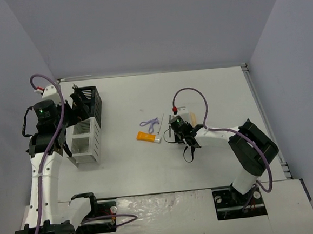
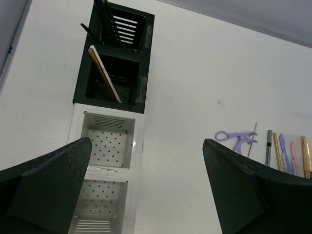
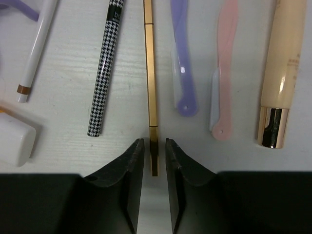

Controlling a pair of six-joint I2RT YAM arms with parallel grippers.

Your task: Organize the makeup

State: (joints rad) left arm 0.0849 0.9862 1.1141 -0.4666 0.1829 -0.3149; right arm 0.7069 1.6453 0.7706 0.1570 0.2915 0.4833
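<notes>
The right gripper [image 3: 154, 158] stands narrow around the near end of the gold pencil [image 3: 151, 73], with 1 finger on each side. A thin line of table seems to show beside the pencil, so I cannot tell if the grip is already firm. The left gripper [image 2: 147, 144] is wide and holds nothing. It hangs above the rack [image 2: 141, 85], where 1 tan pencil [image 2: 103, 73] leans in a black compartment.

The other makeup lies flat on the table [image 1: 208, 91] in a row. On one side of the gold pencil are a houndstooth pencil [image 3: 107, 63] and a white pencil [image 3: 35, 48]. On the other side are a purple blade tool [image 3: 181, 63], a pink blade tool [image 3: 222, 73] and a beige stick [image 3: 282, 63]. The orange tube [image 1: 145, 136] and the purple looped tool [image 1: 150, 124] lie nearby, toward the left arm.

The gold pencil looks light, stiff and smooth, so I think it is slippery. Held at its end, it may tilt or slide. A hold nearer its middle, across the thin width, seems safer to me.
</notes>
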